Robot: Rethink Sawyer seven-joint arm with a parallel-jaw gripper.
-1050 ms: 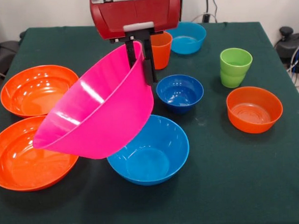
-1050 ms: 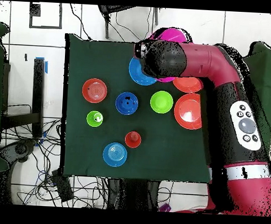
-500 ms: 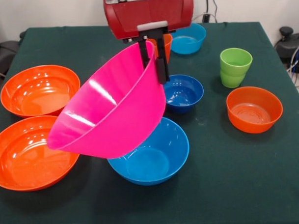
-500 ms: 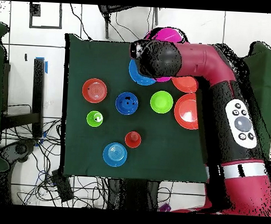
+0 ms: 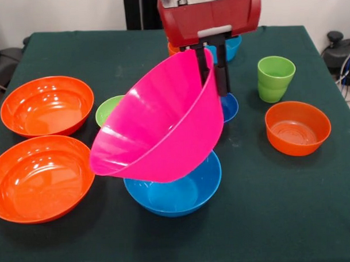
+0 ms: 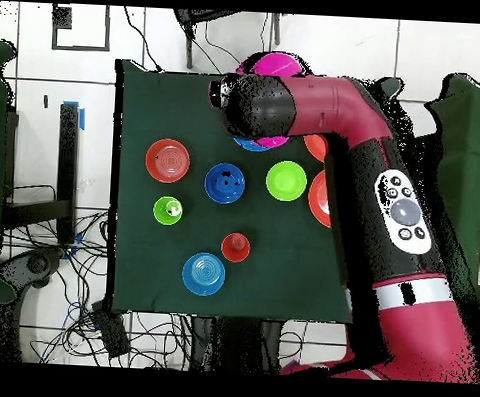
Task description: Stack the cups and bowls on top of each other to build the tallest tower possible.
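Note:
My gripper (image 5: 213,82) is shut on the rim of the large pink bowl (image 5: 163,131), one finger inside and one outside. The bowl hangs steeply tilted, its opening facing left. Its underside is over the large blue bowl (image 5: 176,195) and clear of that bowl's near-left rim. Overhead, the arm's head covers most of the pink bowl (image 6: 281,64) and the blue bowl (image 6: 251,144). Two large orange bowls (image 5: 46,105) (image 5: 38,177) sit side by side at the left. A lime green cup stands at the right.
A small lime green bowl (image 5: 108,109) peeks out behind the pink bowl. The dark blue bowl (image 5: 230,107) is mostly hidden by the pink bowl. A small orange bowl (image 5: 297,127) sits at right. The light blue bowl (image 5: 234,47) and orange cup (image 5: 172,49) are behind the gripper.
The gripper has carried the pink bowl rightward in the front view, bringing it further over the large blue bowl. The lime green bowl is now uncovered and the dark blue bowl mostly hidden.

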